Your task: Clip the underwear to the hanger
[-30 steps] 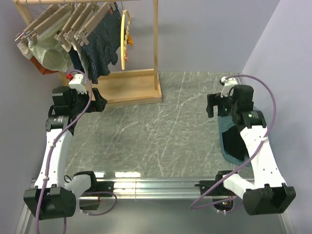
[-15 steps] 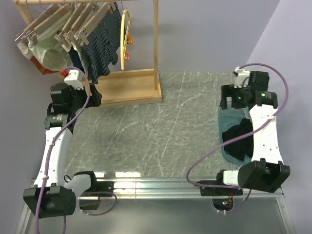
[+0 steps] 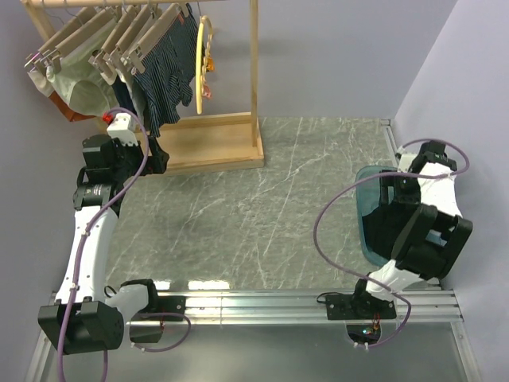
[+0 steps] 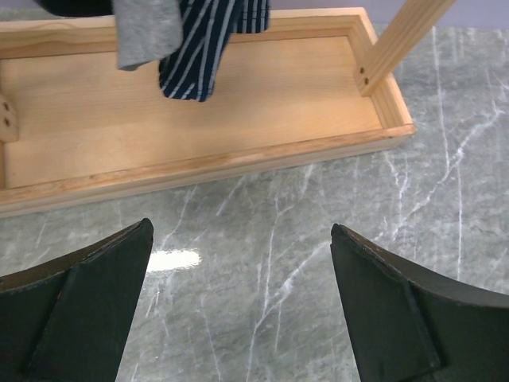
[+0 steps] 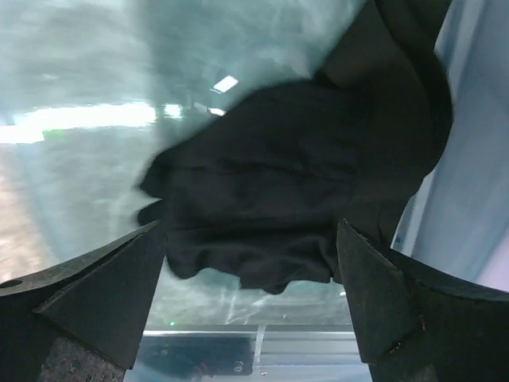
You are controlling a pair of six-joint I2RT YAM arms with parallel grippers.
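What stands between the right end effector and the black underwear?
Nothing visible. The right end effector is open and faces the soft black boxer briefs, which lie crumpled on the translucent teal tray; no object lies between them.

Two dark fingers of the end effector (image 4: pixel 240 231) fill the lower left and lower right corners, spread wide apart above a grey marbled table (image 4: pixel 445 239). Across the top lies a shallow wooden base (image 4: pixel 199 111), with a slanted wooden post (image 4: pixel 398 40) at upper right. Dark blue striped cloth (image 4: pixel 211 48) and grey cloth (image 4: pixel 147 28) hang down at upper left.
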